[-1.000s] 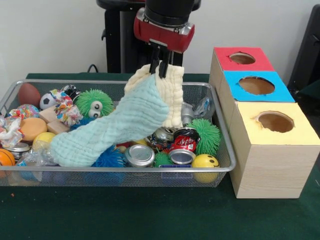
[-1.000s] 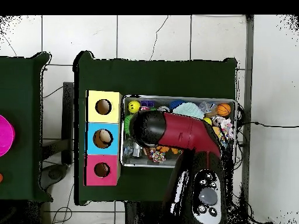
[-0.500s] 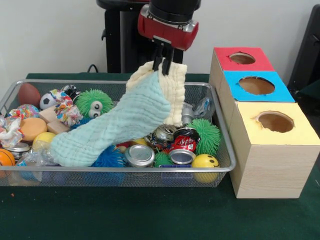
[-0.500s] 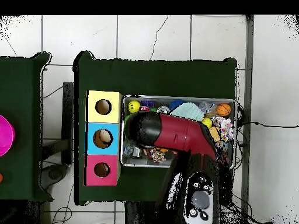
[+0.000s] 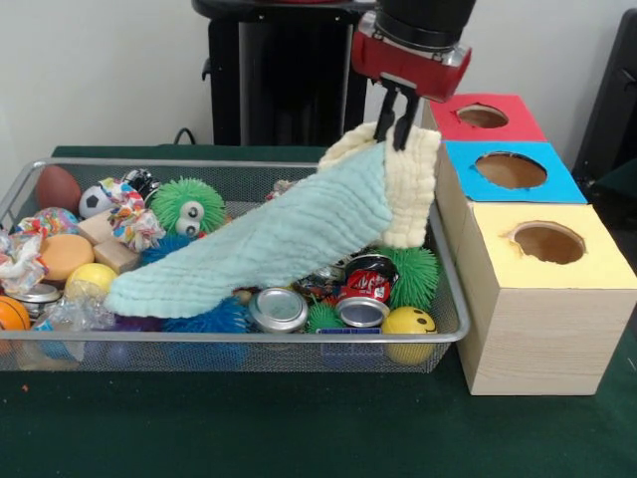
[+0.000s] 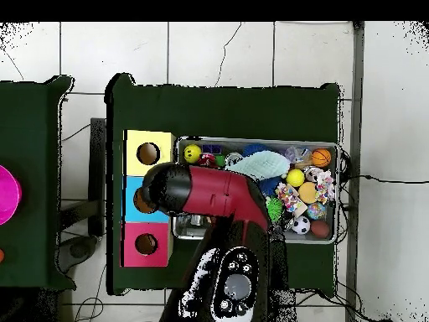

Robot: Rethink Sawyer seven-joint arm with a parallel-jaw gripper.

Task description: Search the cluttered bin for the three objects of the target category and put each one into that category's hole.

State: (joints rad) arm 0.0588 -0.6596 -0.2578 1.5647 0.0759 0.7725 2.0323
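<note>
At the far left of the front view the wire bin (image 5: 453,299) holds balls, wooden blocks and a knotted rag toy; none of these is being worked on. The cloth (image 5: 269,244) starts there too: its pale green tail rests on the clutter near the bin's left front, and its long axis climbs up and rightward to a cream top edge. That top edge is pinched in the gripper (image 5: 398,127), whose fingers are clenched on it, just left of the boxes. Under the raised cloth lie cans (image 5: 278,309), green spiky balls and a yellow smiley ball (image 5: 409,324).

To the right stand three boxes in a row: the yellow one nearest, the blue box (image 5: 510,171) in the middle, the red box farthest. The gripper hangs beside the blue and red ones, slightly left of their holes, so the cloth's hole lies to its right; which hole is meant I cannot tell.

Much of the bin is hidden behind the cloth. Overhead, the arm (image 6: 214,194) covers the blue hole, the gripper and the bin's left part.
</note>
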